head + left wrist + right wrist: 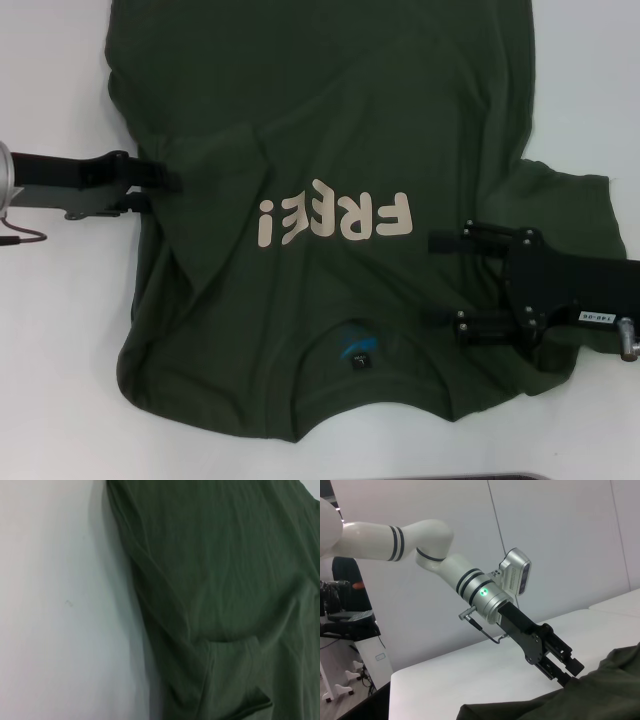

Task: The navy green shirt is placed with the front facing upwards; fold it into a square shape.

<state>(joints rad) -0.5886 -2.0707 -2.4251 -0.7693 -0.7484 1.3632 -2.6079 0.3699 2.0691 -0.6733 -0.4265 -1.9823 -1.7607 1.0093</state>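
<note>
I work in what looks like a robotics lab. My table is a plain white surface, and behind it stand bare pale wall panels. At the far left, beside the table, a white equipment stand on small feet carries dark gear and trailing cables.

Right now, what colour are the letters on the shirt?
Cream letters on the dark green shirt; head view.

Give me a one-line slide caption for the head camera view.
Left gripper at the folded-in sleeve edge of the navy green shirt, right gripper open above its other side.
</note>
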